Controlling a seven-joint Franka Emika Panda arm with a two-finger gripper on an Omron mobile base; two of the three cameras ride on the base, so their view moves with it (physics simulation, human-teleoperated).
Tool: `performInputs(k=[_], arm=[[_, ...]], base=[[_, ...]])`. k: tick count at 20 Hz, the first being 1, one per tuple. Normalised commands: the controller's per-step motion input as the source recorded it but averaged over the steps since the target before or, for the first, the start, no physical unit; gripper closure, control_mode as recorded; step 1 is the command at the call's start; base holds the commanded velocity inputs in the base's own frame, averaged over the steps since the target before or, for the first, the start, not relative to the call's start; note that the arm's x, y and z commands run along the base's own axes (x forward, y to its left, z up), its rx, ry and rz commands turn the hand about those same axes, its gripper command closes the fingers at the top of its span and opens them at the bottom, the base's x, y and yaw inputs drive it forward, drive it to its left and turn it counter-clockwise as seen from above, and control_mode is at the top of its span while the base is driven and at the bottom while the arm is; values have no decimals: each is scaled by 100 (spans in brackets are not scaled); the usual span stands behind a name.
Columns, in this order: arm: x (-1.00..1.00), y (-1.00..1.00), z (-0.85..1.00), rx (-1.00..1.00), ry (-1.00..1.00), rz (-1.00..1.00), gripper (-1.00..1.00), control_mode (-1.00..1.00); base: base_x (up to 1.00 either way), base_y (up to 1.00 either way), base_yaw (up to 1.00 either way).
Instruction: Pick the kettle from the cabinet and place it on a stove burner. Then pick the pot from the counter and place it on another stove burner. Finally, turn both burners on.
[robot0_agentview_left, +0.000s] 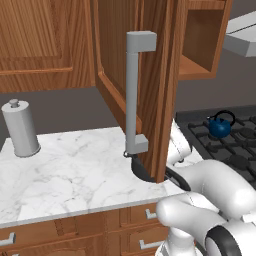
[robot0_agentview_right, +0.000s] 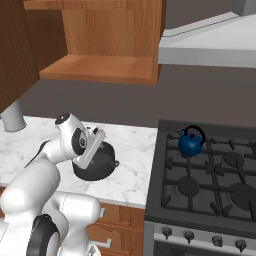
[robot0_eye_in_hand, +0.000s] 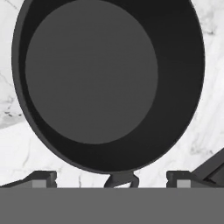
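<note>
The blue kettle (robot0_agentview_right: 191, 141) (robot0_agentview_left: 221, 125) stands on the back-left stove burner (robot0_agentview_right: 192, 152). On the marble counter (robot0_agentview_right: 132, 150) beside the stove sits the dark pot (robot0_agentview_right: 100, 164) (robot0_eye_in_hand: 109, 78), half hidden by the open cabinet door (robot0_agentview_left: 152, 75) in the left base view. My gripper (robot0_agentview_right: 87, 159) (robot0_eye_in_hand: 111, 180) hangs close over the pot's near rim. It is open, and its fingertips (robot0_eye_in_hand: 43, 178) stand either side of a small loop handle (robot0_eye_in_hand: 121, 179). Nothing is held. The cabinet (robot0_agentview_right: 100, 65) is open with a bare shelf.
A tall grey canister (robot0_agentview_left: 21, 129) stands at the counter's left. The open door's grey bar handle (robot0_agentview_left: 132, 95) hangs over the counter near my arm. The range hood (robot0_agentview_right: 210, 45) is above the cooktop (robot0_agentview_right: 200, 200); the knobs (robot0_agentview_right: 189, 235) line its front.
</note>
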Motion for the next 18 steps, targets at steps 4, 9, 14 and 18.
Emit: performInputs(k=[4,9,14,18], arm=[[-8,3,-20,0,2,1,-100,-100],[-5,4,-26,0,5,1,-100,-100],[-1,7,-26,0,5,1,-100,-100],[0,11,-24,0,4,0,-100,-100]], base=[[0,0,0],[0,0,0],[0,0,0],[0,0,0]])
